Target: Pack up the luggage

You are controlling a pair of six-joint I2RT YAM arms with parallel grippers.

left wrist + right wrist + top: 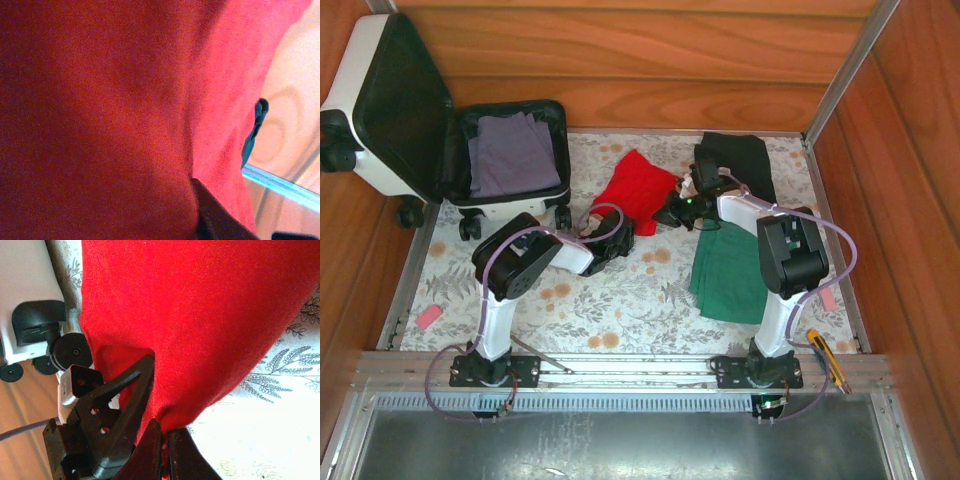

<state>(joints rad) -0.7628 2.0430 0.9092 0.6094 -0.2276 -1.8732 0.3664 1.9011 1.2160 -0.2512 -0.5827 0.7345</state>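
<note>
The luggage (382, 150) lies open at the back left, white shell up, black lining showing, with a folded grey-purple cloth (510, 152) in its lower half. A red cloth (638, 188) sits mid-table. My right gripper (165, 429) is shut on a pinched corner of the red cloth (200, 315). My left gripper (618, 238) is at the cloth's opposite, near-left edge. In the left wrist view the red cloth (100, 115) bulges against one dark finger (217, 222). The right wrist view shows the luggage's corner (25, 285) and wheels (72, 352).
A green cloth (728, 272) lies under the right arm and a black cloth (740, 160) behind it. Pink tags (428, 318) (827, 298) lie near both side edges. A yellow cutter (828, 360) rests on the front rail. Wooden walls enclose the floral table (620, 300).
</note>
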